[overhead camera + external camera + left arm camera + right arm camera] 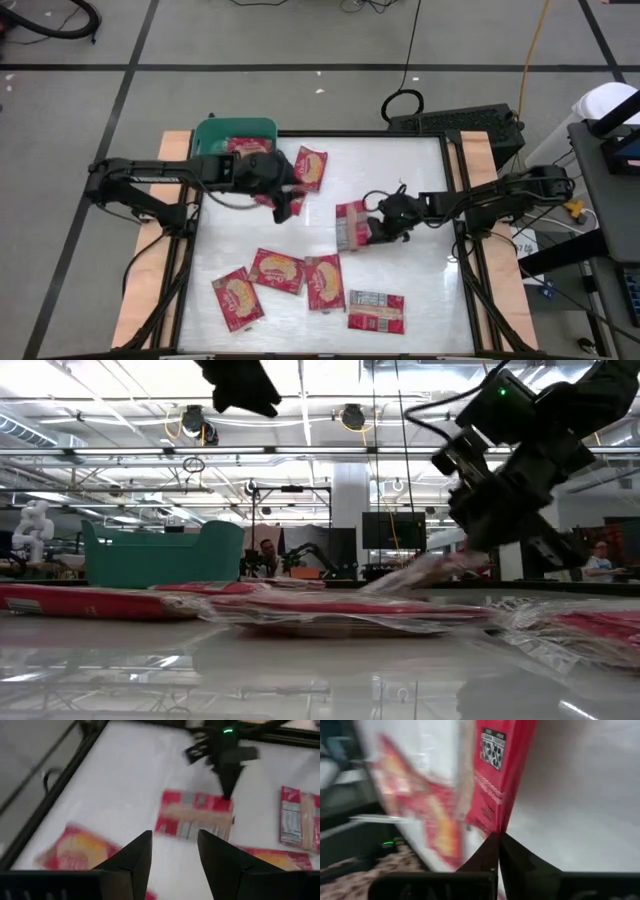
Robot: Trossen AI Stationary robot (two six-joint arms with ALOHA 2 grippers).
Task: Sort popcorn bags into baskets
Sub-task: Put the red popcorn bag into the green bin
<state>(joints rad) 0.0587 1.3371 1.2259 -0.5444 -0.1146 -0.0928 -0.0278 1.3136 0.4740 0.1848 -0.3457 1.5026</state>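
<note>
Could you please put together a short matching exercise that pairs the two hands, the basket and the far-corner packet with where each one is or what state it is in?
Things:
1. right hand
2. left hand
3. teal basket
4. label-side packet

States or places:
A. at the table's far left corner, a red packet inside
B. shut on the edge of a popcorn bag mid-table
C. lying flat near the front edge, right of centre
D. open, empty, above the table near the basket

Pairs: 1-B, 2-D, 3-A, 4-C
</note>
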